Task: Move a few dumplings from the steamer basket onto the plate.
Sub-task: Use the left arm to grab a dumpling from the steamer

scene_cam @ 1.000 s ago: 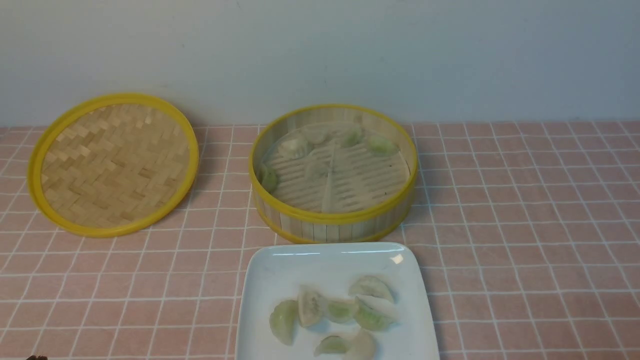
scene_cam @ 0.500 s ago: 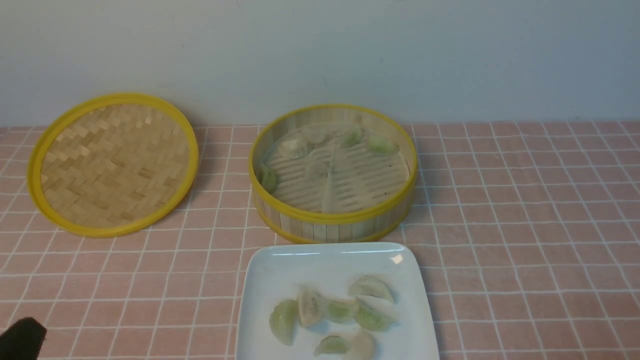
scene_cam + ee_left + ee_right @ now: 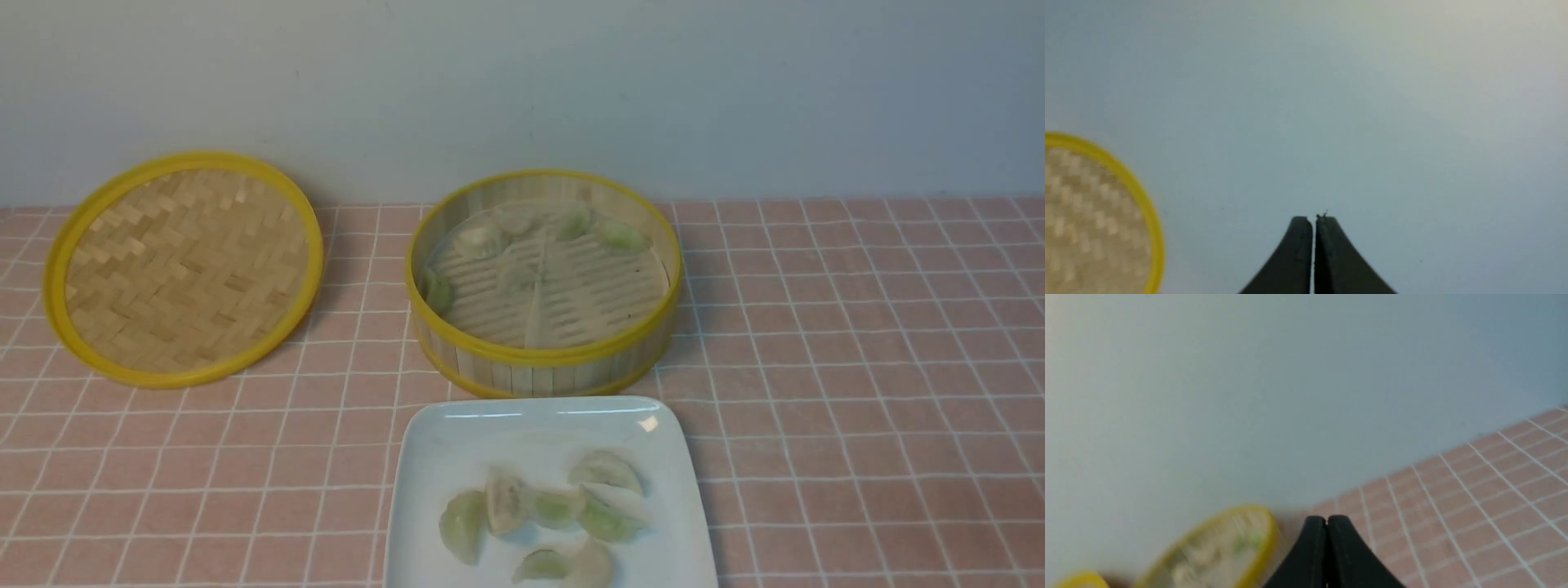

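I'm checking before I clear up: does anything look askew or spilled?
Nothing looks spilled: dumplings lie inside the plate and steamer basket. The woven lid lies off the basket, which seems normal for unloading.

Both grippers have plain black fingers [image 3: 1298, 253] that taper toward the tips. Right one's [image 3: 1306, 551] the same dark look, kinda blurry though.

A plain pale wall [image 3: 1290, 375] fills much of what I can see, meeting a pink tablecloth with a white grid [image 3: 1453, 506] along a slanting edge. The yellow-rimmed bamboo steamer basket [image 3: 1271, 535] sits on the cloth, blurry, with a few pale and greenish dumplings [image 3: 1204, 551] inside. Near it shows a bit of another yellow rim [image 3: 1084, 577]. The right gripper's dark fingertips [image 3: 1327, 518] come together, pretty much at twelve o'clock from the gripper's body, with nothing between them.
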Controlling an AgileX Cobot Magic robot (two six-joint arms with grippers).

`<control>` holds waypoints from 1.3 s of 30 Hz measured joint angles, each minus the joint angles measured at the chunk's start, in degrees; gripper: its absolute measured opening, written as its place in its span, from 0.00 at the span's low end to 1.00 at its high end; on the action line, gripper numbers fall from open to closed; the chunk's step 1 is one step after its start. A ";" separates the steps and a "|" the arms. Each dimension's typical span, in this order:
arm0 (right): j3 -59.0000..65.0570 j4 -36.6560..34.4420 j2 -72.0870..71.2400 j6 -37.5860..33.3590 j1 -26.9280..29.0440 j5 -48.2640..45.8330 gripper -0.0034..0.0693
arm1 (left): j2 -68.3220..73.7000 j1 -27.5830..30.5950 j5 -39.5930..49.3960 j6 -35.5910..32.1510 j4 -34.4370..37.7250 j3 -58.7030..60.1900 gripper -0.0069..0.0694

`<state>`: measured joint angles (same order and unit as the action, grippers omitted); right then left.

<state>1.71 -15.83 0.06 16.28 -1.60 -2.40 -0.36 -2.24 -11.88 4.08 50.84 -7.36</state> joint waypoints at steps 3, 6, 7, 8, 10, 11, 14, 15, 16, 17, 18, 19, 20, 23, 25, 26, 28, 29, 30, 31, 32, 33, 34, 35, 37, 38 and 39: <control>0.00 -7.34 0.00 3.32 0.00 6.03 0.03 | 4.01 0.00 6.82 -2.52 -7.75 -7.82 0.08; 0.00 -12.22 0.00 4.38 0.00 9.40 0.03 | 12.47 0.00 18.07 -5.56 -14.42 -18.34 0.08; 0.00 -13.29 0.00 4.61 0.00 10.14 0.03 | 17.07 0.00 24.28 -6.46 -16.71 -22.87 0.08; 0.00 -13.78 0.00 4.68 0.00 10.72 0.03 | 20.44 0.00 28.91 -7.29 -18.09 -25.86 0.08; 0.00 -13.99 0.00 4.73 0.00 11.39 0.03 | 30.46 0.00 42.42 -8.92 -21.17 -33.92 0.08; 0.00 -13.77 0.00 4.73 -0.06 11.02 0.03 | 34.28 0.00 45.95 -9.72 -22.00 -35.94 0.08; -3.70 -11.18 0.59 4.59 -0.71 2.39 0.03 | 47.67 0.00 59.23 -13.90 -24.04 -44.08 0.08; -5.43 -10.52 0.91 4.42 -0.85 -0.51 0.03 | 49.49 0.00 61.28 -14.65 -24.21 -45.61 0.08; -11.85 -6.52 3.43 2.72 -1.32 -9.94 0.03 | 57.53 0.00 65.97 -18.20 -24.73 -49.68 0.08; -12.64 -6.52 3.82 2.72 -1.38 -11.10 0.03 | 58.38 0.00 66.35 -18.20 -24.81 -50.10 0.08; -16.81 -3.99 6.60 1.21 -1.59 -16.90 0.03 | 63.89 -0.17 68.04 -20.21 -25.15 -52.46 0.08; -22.82 -1.10 10.69 -0.90 -1.73 -25.10 0.03 | 68.62 -0.88 68.87 -21.30 -26.00 -55.02 0.08; -27.11 0.43 13.37 -2.15 -1.79 -30.91 0.03 | 70.44 -1.37 68.95 -21.61 -26.44 -56.41 0.08; -38.22 5.08 23.76 -7.44 -1.79 -46.10 0.03 | 78.15 -5.36 68.63 -22.25 -29.32 -61.93 0.08; -44.75 7.41 31.04 -10.90 -1.79 -54.58 0.03 | 82.78 -8.44 68.47 -22.18 -30.99 -66.05 0.08; -46.92 8.19 34.37 -12.08 -1.79 -57.18 0.03 | 85.24 -9.87 68.63 -22.01 -31.70 -67.87 0.08; -50.57 9.17 38.52 -13.79 -1.79 -60.42 0.03 | 88.49 -11.36 69.61 -21.41 -32.97 -70.97 0.08; -53.01 9.65 42.01 -15.12 -1.79 -62.51 0.03 | 92.60 -12.81 71.32 -20.13 -34.12 -75.56 0.08; -53.31 9.71 42.45 -15.40 -1.79 -62.65 0.03 | 93.85 -13.16 71.87 -19.79 -34.46 -76.77 0.08; -54.98 9.70 45.11 -16.28 -1.79 -63.30 0.03 | 98.25 -14.26 73.46 -18.97 -35.93 -80.51 0.08; -55.79 9.47 47.09 -16.94 -1.79 -63.32 0.03 | 102.61 -15.25 75.30 -18.29 -37.93 -84.96 0.08; -56.00 8.94 48.23 -17.49 -1.79 -63.32 0.03 | 105.63 -15.90 76.67 -17.71 -39.63 -88.18 0.08; -56.05 8.46 48.66 -17.81 -1.79 -63.32 0.03 | 107.95 -16.36 78.04 -16.91 -41.04 -91.39 0.08; -56.05 8.03 49.20 -18.06 -1.79 -63.32 0.03 | 110.19 -16.80 78.88 -16.29 -42.50 -93.27 0.08; -56.05 6.97 49.72 -18.33 -1.83 -63.32 0.03 | 114.45 -17.61 80.77 -14.54 -45.32 -98.72 0.08; -56.05 6.42 49.84 -18.50 -1.83 -63.32 0.03 | 116.96 -18.02 81.32 -13.81 -47.04 -101.58 0.08; -56.05 6.01 49.83 -18.63 -1.83 -63.32 0.03 | 119.92 -18.35 81.79 -13.25 -49.02 -104.90 0.09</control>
<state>-54.34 -9.82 49.89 -2.35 -3.44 -65.71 119.55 -20.59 69.91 -9.18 1.82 -112.26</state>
